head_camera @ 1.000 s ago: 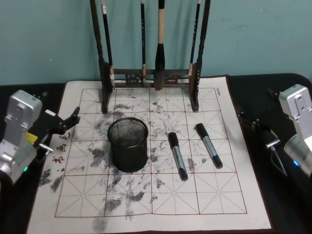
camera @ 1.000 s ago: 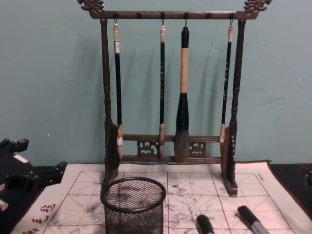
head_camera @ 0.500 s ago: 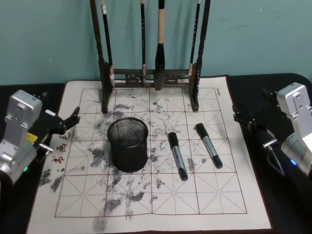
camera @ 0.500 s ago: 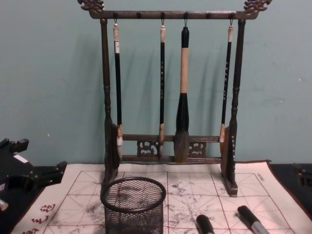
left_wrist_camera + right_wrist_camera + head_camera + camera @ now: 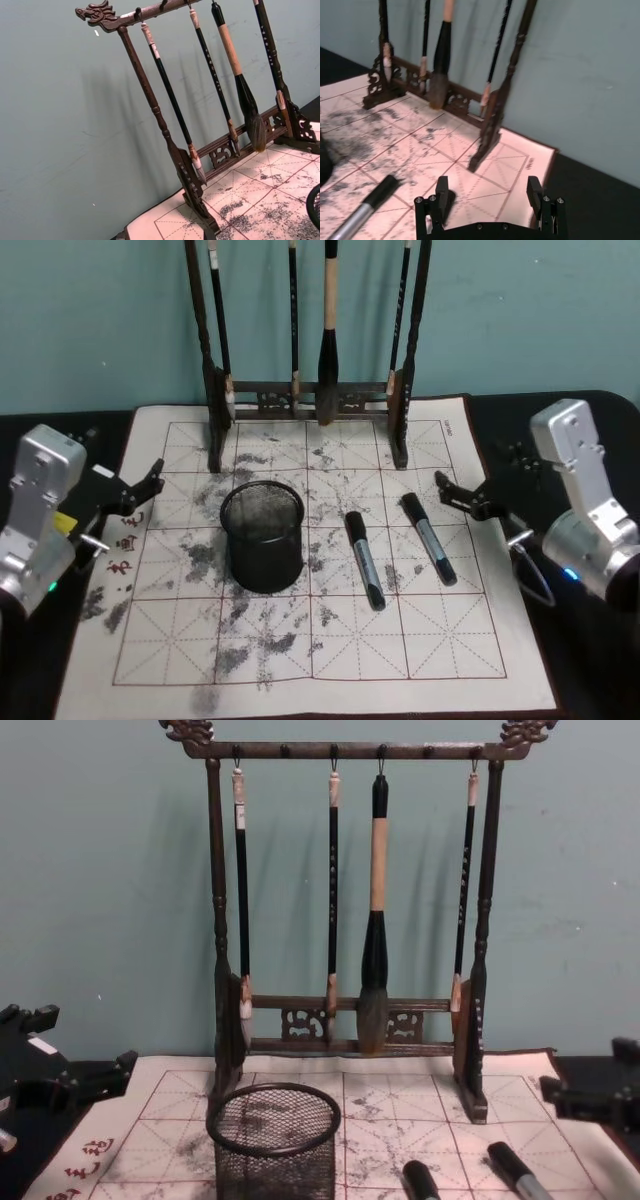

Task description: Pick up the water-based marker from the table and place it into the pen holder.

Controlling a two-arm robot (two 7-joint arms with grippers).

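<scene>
As seen from the head view, the inventory runs as follows.

Item 1, pen holder [image 5: 262, 538]: black wire-mesh cup, upright on the mat, left of centre, with nothing showing inside it.

Item 2, first marker [image 5: 364, 560]: black cap, grey barrel, lying flat on the mat just right of the pen holder and not touching it, cap end toward the rack.

Item 3, second marker [image 5: 428, 538]: same make, lying flat to the right of the first and roughly parallel to it, the two apart.

Item 4, right end effector [image 5: 452, 495]: over the right edge of the mat, near the cap end of the second marker, clear of it. In the right wrist view its fingers [image 5: 442, 197] stand wide apart with nothing between them.

Item 5, left end effector [image 5: 148, 486]: at the left edge of the mat, well apart from the pen holder, fingers spread and empty (the arm looks parked).

Item 6, mat [image 5: 300, 660]: pale sheet with a red grid, blotched with grey ink, red characters near its left border; it covers most of the black desk [image 5: 500, 410].

Item 7, brush rack [image 5: 350, 1020]: dark wood with carved ends, standing at the far edge of the mat before a teal wall.

Item 8, four brushes hanging from the rack's top bar, the third from the left, the thick brush [image 5: 376, 920], being the largest.
</scene>
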